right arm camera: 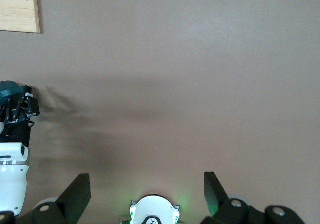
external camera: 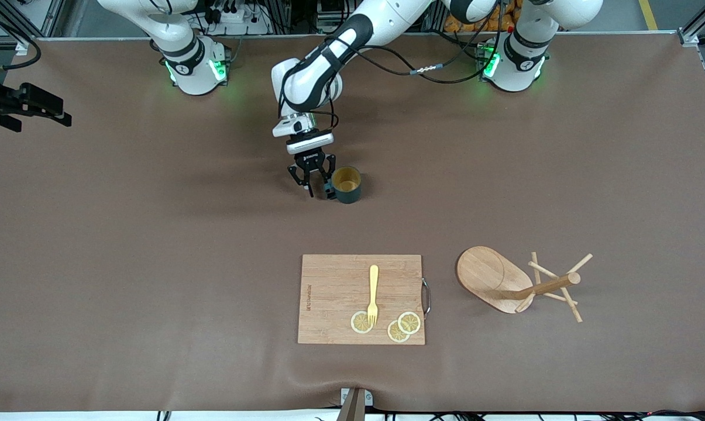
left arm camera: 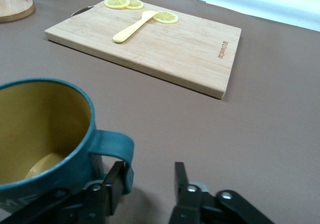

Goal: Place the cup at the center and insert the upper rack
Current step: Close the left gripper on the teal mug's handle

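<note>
Tabletop holds one cup [external camera: 347, 183], three lemon slices [external camera: 361, 322].

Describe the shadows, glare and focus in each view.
Front view: even overhead light, soft arm shadows on the brown table around the cup; green base lights glow. Left wrist view: cup and left gripper close and slightly soft, cutting board sharper. Right wrist view: broad diffuse shadow on the table, no glare.
</note>
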Robot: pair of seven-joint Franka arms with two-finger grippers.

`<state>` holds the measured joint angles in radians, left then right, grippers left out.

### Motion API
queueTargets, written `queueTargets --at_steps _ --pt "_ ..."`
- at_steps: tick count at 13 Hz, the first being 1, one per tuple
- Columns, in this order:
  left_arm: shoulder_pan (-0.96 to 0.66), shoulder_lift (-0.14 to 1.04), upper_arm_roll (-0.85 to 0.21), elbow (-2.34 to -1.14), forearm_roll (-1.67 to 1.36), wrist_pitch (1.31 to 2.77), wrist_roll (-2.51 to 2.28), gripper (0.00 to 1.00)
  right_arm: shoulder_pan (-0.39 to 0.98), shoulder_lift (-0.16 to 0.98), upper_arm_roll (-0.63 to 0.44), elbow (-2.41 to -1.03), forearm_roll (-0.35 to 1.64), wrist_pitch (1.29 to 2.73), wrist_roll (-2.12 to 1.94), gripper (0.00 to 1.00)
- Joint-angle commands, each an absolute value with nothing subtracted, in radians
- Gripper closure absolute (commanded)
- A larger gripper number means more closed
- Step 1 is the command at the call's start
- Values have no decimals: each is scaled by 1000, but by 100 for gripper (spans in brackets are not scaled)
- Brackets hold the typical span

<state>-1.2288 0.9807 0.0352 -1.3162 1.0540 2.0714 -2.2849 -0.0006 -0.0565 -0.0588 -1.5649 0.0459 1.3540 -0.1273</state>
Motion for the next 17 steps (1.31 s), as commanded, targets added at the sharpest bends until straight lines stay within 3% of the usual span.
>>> queueTargets --at_steps 1,8,11,17 --pt "-1232 1000 48 -1292 1046 2082 -2264 59 -6 -78 -55 -1585 57 1359 -126 0" --pt "-1232 1003 51 -1292 1046 2082 -2264 81 -6 -78 -55 -1585 57 1359 -126 0" --pt "-1232 1006 51 -1293 1046 2082 -2264 97 -6 -78 -55 -1585 57 1359 -126 0" --pt "-1232 1003 52 -1293 1052 2082 -2226 100 -9 -78 -55 -1583 57 1359 -126 0"
